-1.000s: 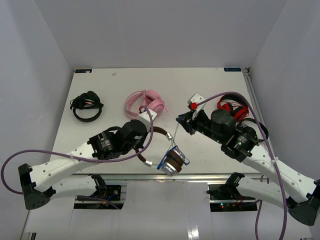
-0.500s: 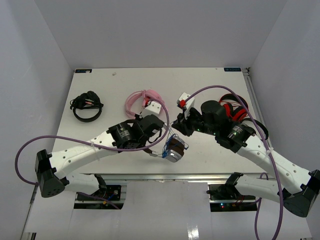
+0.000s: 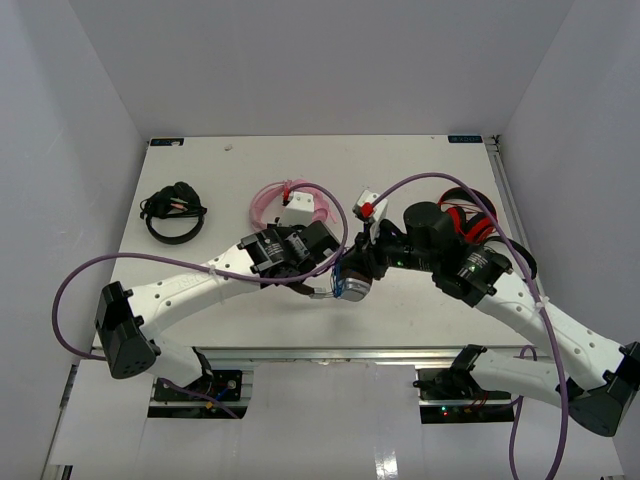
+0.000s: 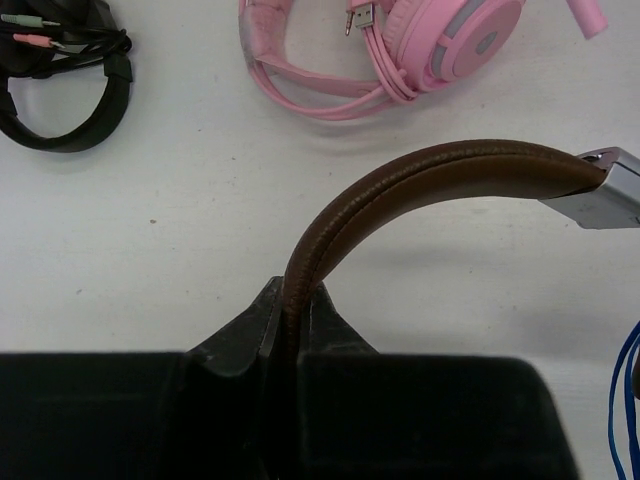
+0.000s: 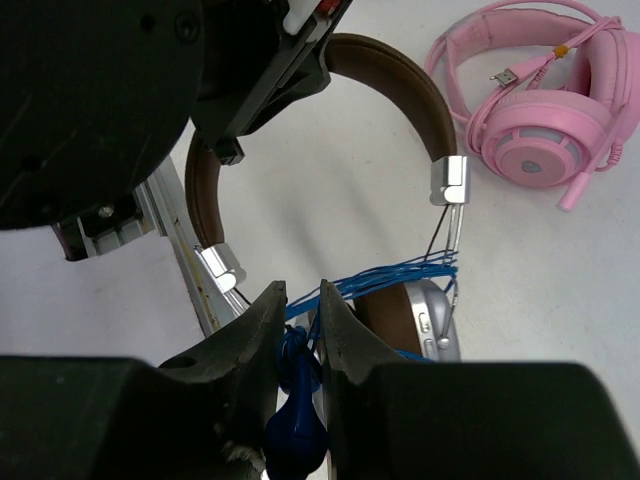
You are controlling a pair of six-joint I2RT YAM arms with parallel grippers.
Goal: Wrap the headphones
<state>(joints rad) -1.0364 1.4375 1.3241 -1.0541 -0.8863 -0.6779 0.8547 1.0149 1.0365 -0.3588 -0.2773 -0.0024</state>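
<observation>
The headphones hang between my two grippers near the table's front middle. My left gripper is shut on the brown headband, which arches up and to the right to a silver slider. It shows in the top view just left of the ear cups. My right gripper is shut on the blue cord, with a blue lump of it between the jaws. Several turns of cord run around the silver-grey ear cup. In the top view the right gripper nearly touches the left one.
Pink headphones lie just behind the left gripper, also in the left wrist view. Black headphones lie at the far left. Red-and-black headphones lie under the right arm. The table's front rail runs just below the brown headphones.
Both arms have closed in toward the table's middle. The headphones moved away from the front edge with the left gripper. The right gripper came in to the ear cups.
</observation>
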